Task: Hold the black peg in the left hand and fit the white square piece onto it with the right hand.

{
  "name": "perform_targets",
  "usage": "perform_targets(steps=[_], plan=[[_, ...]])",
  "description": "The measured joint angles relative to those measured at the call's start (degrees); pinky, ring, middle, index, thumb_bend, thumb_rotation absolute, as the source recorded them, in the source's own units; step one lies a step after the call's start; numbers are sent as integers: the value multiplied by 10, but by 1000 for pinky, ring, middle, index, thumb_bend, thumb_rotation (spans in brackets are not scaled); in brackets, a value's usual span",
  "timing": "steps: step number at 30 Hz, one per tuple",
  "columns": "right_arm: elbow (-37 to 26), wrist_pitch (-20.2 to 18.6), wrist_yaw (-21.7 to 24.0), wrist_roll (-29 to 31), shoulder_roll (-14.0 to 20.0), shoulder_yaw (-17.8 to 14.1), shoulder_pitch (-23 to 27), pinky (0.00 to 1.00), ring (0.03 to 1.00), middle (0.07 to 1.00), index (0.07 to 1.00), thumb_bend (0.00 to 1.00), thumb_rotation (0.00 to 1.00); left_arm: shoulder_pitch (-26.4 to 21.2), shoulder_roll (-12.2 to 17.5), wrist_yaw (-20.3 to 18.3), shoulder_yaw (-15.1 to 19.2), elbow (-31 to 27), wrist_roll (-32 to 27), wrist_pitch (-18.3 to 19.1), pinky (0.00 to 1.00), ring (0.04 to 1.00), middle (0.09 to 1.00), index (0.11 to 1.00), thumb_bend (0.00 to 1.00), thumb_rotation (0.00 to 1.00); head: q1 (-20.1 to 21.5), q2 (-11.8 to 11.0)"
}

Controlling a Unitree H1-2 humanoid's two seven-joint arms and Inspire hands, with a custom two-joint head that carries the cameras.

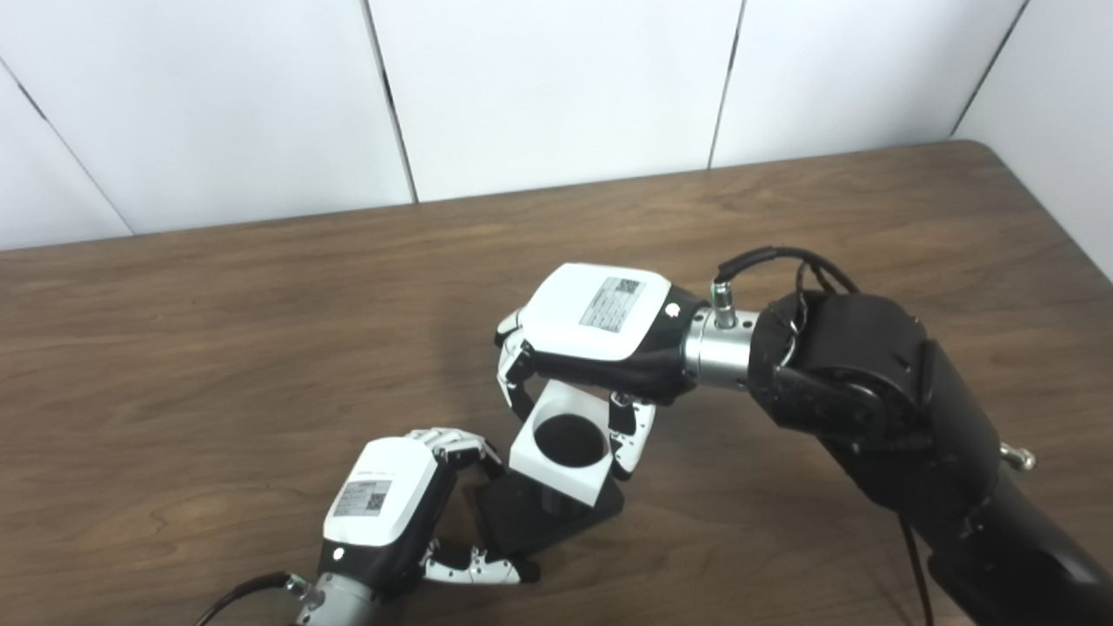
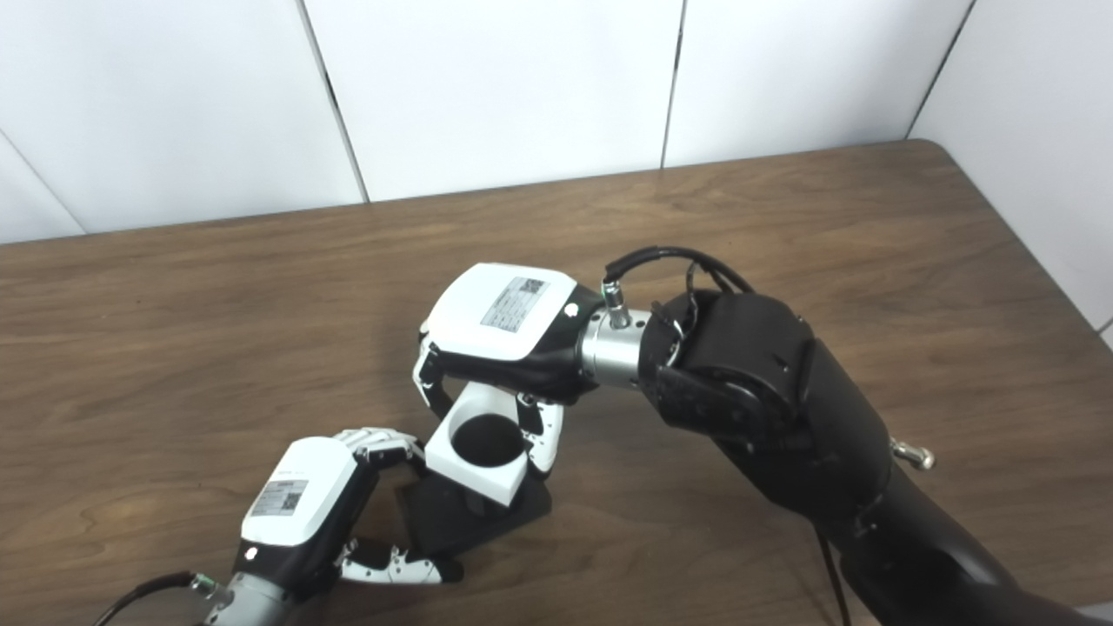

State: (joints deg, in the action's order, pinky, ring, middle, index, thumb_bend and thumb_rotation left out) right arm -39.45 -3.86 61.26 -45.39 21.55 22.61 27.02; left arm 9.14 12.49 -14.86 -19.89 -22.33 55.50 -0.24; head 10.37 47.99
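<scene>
1. White square piece (image 1: 563, 449) is sitting low-centre in view, tilted, its round hole facing up toward the cameras. Hole interior is reading dark; cannot tell whether the peg shaft is already inside it.
2. Black peg (image 1: 546, 515) is sitting directly under the piece: a flat black square base on the worktop (image 1: 217, 365), with a short dark post rising at the piece's underside. The piece is overlapping the base from the 12 o'clock side; the base's 6 o'clock corner is showing clear.
3. Right hand (image 1: 578, 365) is coming in from 3 o'clock, palm down over the piece. It is closed around the piece: fingers (image 1: 515, 369) are pressing the 10 o'clock side, thumb (image 1: 628, 435) is pressing the 3 o'clock side.
4. Left hand (image 1: 409, 513) is coming up from 7 o'clock, just beside the base on its 9 o'clock side. Fingers are curling over toward the base's 10 o'clock edge, thumb (image 1: 478, 569) is lying along the 7 o'clock edge. It is looking like a pinch on the base, but actual contact is hard to confirm from either eye view.
5. Right forearm (image 1: 913, 435), black, is crossing the worktop from the 4 o'clock corner, with a cable (image 1: 783, 261) looping at the wrist.
6. White wall panels (image 1: 556, 87) are running behind the worktop at 12 o'clock.
</scene>
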Motion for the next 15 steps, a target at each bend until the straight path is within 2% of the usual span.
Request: perform_targets(steps=[15], plan=[[0, 1, -3, -6, -5, 2, -8, 805, 849, 711, 482, 525, 133, -1, 0, -4, 1, -1, 0, 1, 765, 760, 714, 491, 502, 55, -1, 4]])
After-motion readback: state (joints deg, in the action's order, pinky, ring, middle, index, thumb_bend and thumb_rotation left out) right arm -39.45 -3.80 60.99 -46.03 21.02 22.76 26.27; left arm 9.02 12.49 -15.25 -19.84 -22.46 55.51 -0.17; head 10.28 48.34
